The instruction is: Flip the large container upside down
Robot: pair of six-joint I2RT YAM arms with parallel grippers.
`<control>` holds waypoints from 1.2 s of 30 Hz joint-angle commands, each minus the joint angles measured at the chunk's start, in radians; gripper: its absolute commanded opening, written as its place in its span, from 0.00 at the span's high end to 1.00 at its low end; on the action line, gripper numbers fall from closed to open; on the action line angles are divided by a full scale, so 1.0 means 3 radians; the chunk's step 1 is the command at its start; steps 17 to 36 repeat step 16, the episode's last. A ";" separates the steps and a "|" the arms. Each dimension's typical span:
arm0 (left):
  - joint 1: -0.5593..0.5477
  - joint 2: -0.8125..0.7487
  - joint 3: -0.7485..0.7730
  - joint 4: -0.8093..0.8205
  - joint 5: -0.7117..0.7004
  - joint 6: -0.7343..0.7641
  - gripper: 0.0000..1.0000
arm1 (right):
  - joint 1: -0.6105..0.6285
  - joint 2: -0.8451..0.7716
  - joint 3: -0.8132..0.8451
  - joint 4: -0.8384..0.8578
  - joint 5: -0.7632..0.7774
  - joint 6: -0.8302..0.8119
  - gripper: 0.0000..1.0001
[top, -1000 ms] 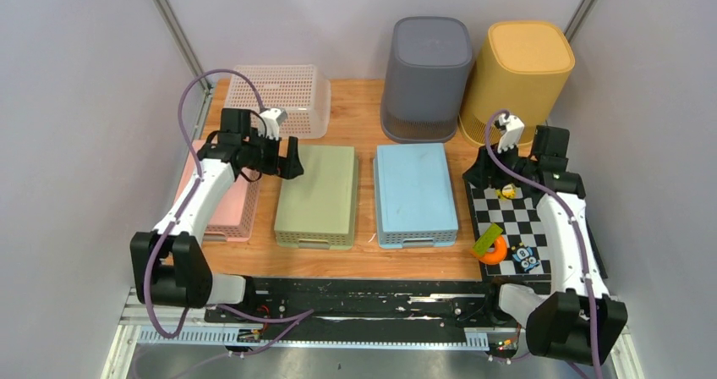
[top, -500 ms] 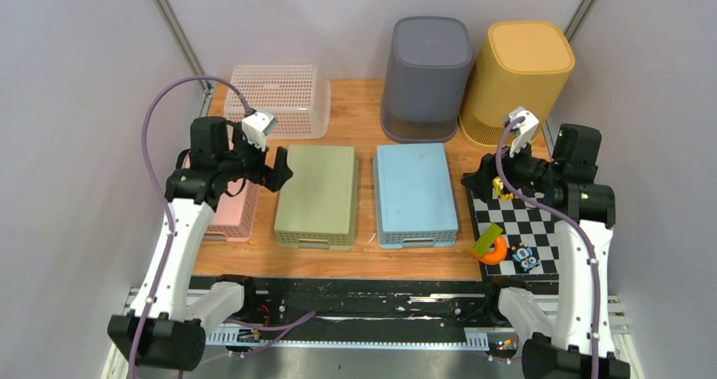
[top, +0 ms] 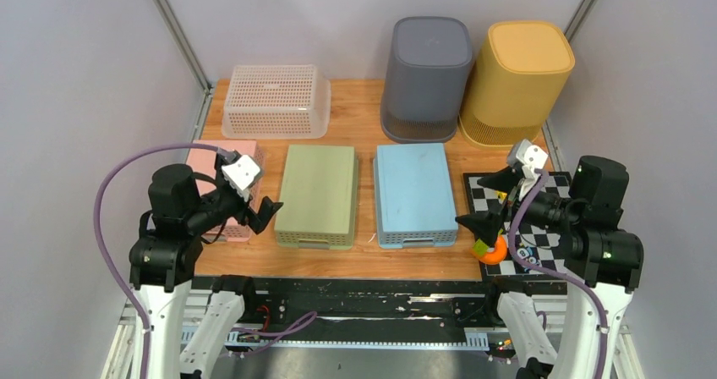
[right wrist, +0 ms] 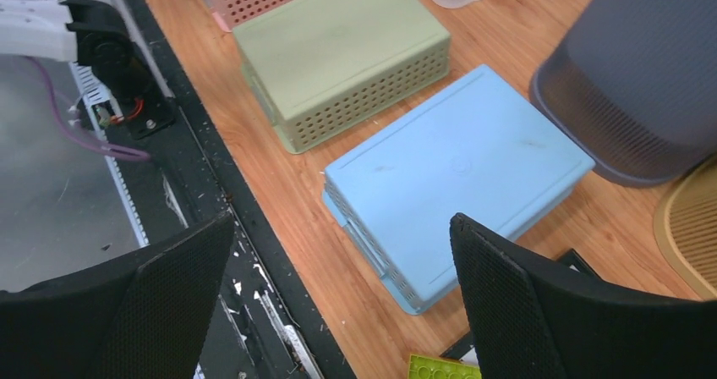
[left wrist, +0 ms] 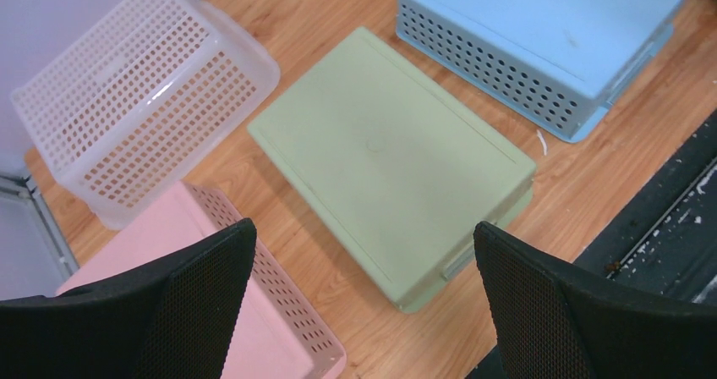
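We are seeing the yellow bin (top: 517,79) standing bottom-up at the far right corner of the table (top: 363,117). It is a tall, rounded-square plastic tub, slotted near its downturned rim. The similar gray bin (top: 427,74) is sitting just left of it. The flat perforated blue crate (top: 414,193), green crate (top: 317,194) and pink crate (top: 241,205) are lining the near edge. The left gripper (left wrist: 362,231) and right gripper (right wrist: 342,222) are hanging there, jaws spread wide, gripping nothing.
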 commanded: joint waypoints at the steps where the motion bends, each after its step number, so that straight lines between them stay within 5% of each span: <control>1: 0.0007 -0.0110 0.0074 -0.0377 0.0285 0.0215 0.00 | -0.0043 -0.0092 0.0169 -0.0706 -0.0446 -0.0610 0.00; 6: 0.0007 -0.0270 0.0150 -0.0574 0.0239 0.0285 0.00 | -0.0038 -0.0185 0.0306 -0.1634 -0.0561 -0.1661 0.00; 36: 0.0014 -0.0527 0.0033 -0.0593 0.0218 0.0192 0.00 | 0.0002 -0.0391 0.0075 -0.1693 -0.0713 -0.1694 0.00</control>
